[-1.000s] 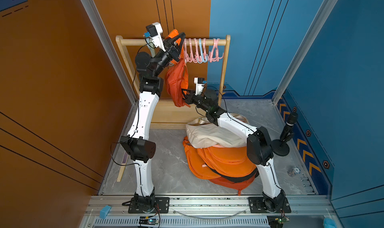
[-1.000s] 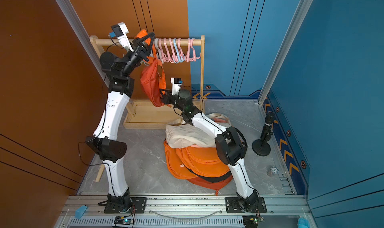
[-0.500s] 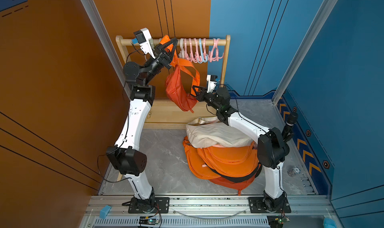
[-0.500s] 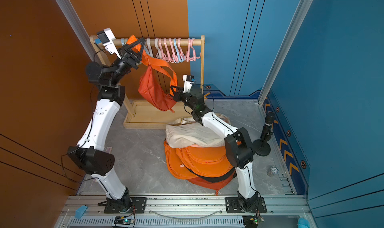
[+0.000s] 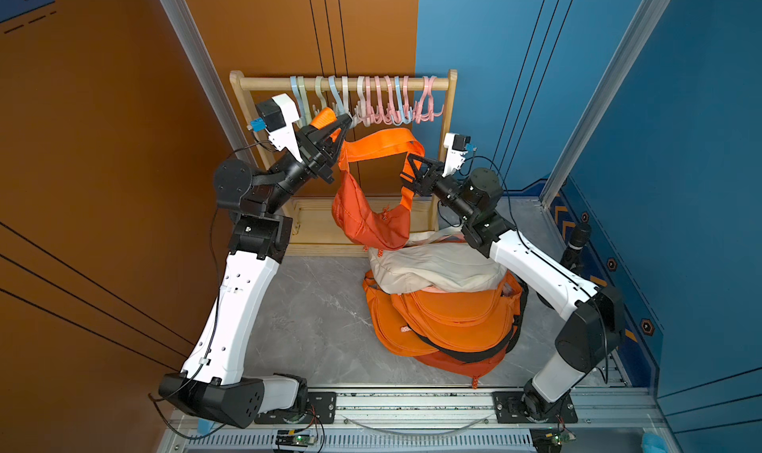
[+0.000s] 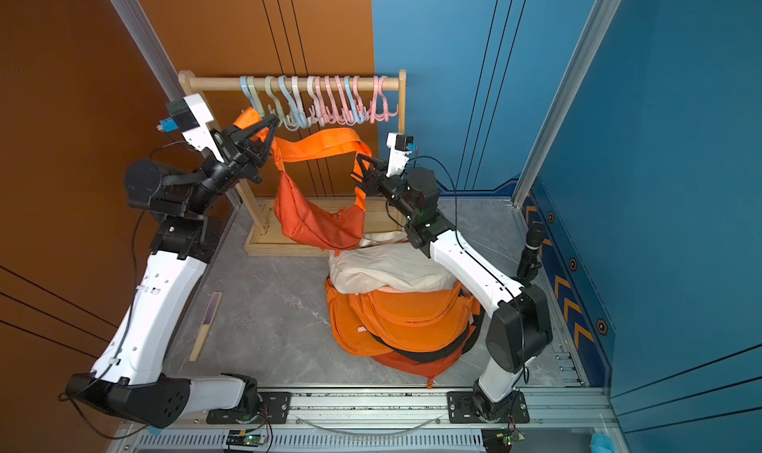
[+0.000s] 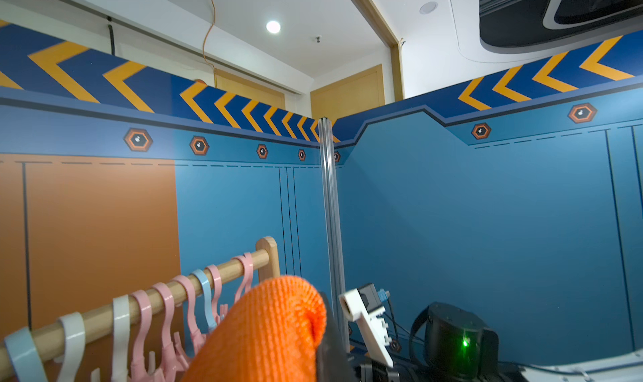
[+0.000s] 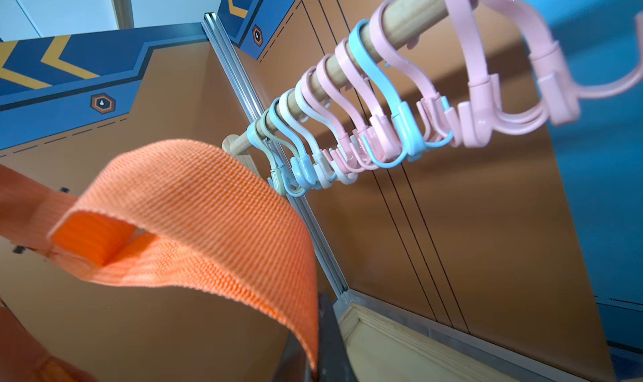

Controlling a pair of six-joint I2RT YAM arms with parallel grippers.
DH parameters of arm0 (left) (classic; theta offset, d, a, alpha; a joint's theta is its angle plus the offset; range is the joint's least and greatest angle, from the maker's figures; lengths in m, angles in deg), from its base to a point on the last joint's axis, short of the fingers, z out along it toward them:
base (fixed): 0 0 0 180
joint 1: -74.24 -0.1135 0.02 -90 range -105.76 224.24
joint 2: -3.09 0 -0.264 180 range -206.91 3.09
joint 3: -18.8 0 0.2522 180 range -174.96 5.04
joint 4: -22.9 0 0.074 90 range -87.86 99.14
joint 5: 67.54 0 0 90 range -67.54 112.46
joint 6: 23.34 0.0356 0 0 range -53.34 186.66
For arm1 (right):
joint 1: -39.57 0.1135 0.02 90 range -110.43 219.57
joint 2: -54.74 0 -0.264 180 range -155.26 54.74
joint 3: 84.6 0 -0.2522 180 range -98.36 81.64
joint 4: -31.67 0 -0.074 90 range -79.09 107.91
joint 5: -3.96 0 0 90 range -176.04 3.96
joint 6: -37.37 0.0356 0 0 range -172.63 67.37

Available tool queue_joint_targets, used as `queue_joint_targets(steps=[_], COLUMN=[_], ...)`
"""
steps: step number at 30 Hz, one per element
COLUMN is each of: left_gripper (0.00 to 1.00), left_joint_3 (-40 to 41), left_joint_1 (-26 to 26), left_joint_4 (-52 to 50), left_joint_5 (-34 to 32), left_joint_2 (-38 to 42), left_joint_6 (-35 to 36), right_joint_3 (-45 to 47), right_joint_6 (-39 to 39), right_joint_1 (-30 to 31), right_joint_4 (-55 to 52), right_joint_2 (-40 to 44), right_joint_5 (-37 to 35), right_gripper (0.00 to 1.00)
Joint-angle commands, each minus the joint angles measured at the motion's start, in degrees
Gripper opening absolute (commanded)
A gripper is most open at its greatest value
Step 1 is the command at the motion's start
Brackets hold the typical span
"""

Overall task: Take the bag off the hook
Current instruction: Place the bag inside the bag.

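Note:
The orange bag (image 5: 367, 218) hangs in the air in front of the wooden rail (image 5: 264, 84), its strap (image 5: 379, 141) stretched between my two grippers. My left gripper (image 5: 344, 121) is shut on one end of the strap, just below the leftmost hooks (image 5: 371, 106). My right gripper (image 5: 409, 167) is shut on the other side of the strap. Both top views show this: bag (image 6: 313, 220), left gripper (image 6: 272, 121), right gripper (image 6: 358, 167). The strap shows in the left wrist view (image 7: 264, 331) and the right wrist view (image 8: 195, 203). The pastel hooks (image 8: 382, 119) carry nothing.
A cream bag (image 5: 433, 265) lies on a pile of orange bags (image 5: 445, 323) on the grey floor, just under the hanging bag. The rack's wooden base (image 5: 317, 228) stands behind. A black stand (image 5: 577, 240) is at the right wall, and a flat wooden stick (image 6: 208, 323) lies at the left.
The bag has come off the rail and now hangs lower and nearer the front. Both arms drew back from the rack, and the strap spread out between them.

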Motion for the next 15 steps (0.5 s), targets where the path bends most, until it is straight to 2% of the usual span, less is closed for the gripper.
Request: queue_joint_targets(steps=[1, 6, 12, 15], left_gripper=[0.00, 0.00, 0.00, 0.00], left_joint_3=[3.4, 6.1, 9.5, 10.5], left_joint_1=[2.9, 10.0, 16.1, 19.1], left_joint_4=[-4.2, -16.1, -22.7, -26.6], left_joint_5=[0.9, -3.5, -7.7, -7.7], left_joint_2=[4.8, 11.2, 17.0, 18.8], left_joint_6=[7.2, 19.5, 26.5, 30.1], right_joint_3=[2.9, 6.9, 8.7, 9.0], right_joint_6=[-4.8, -9.3, -12.4, -12.7], right_joint_1=[0.2, 0.0, -1.9, -3.5], right_joint_4=[-3.5, -10.3, -19.8, -24.4], right_joint_2=[6.9, 16.9, 27.3, 31.7], right_joint_5=[-3.3, -7.9, -14.3, -18.2], right_gripper=[0.00, 0.00, 0.00, 0.00])
